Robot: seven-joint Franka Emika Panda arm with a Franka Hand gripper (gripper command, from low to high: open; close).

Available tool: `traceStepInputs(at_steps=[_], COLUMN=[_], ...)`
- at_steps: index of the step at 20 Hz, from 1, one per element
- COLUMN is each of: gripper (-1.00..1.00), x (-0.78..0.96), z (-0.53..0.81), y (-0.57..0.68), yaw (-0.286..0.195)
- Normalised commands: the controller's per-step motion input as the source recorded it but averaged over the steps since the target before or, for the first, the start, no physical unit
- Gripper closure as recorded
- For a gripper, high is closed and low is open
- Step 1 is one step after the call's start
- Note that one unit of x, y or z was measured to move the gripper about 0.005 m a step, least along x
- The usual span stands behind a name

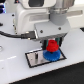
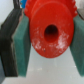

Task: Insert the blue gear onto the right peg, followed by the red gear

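Gripping the red gear [image 2: 50,31] between its two fingers, the gripper [image 1: 50,44] hangs low over the black-rimmed grey plate [image 1: 34,59]. In the wrist view the teal finger pads [image 2: 22,44] press flat against opposite sides of the red gear, one pad on each flank, with no gap visible between pad and plastic. The jaws stand partly closed, spread only as wide as the gear they clamp. The gear's raised hub and dark centre hole face the wrist camera squarely, and its toothed rim shows along the edge farthest from the hub.

In the exterior view the red gear sits directly under the fingers, and the blue gear [image 1: 52,56] lies directly beneath it on the plate, its wider rim showing all round below the red one. The two gears look touching or very nearly so; the picture is too blurred to tell which. The right peg's dark tip shows just below the red gear, against the blue gear. The bare part of the plate extends from the gripper toward the exterior view's left. The white arm body [image 1: 37,17] rises above the gripper, with a black cable [image 1: 15,36] running off toward the exterior view's left. The plate rests on a white table [image 1: 12,67].
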Motion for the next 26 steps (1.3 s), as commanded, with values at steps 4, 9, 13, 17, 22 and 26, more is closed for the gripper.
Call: traceStepInputs(at_steps=[4,9,13,17,22,26], gripper=[1.00,1.00,1.00,1.00,1.00,1.00], x=[0.22,0.48,0.59,0.57,0.25,0.07], z=[0.04,0.43,0.38,0.11,-0.05,-0.03], y=[0.00,0.07,0.02,0.00,-0.01,0.00], yaw=[0.000,0.000,0.000,0.000,0.000,0.000])
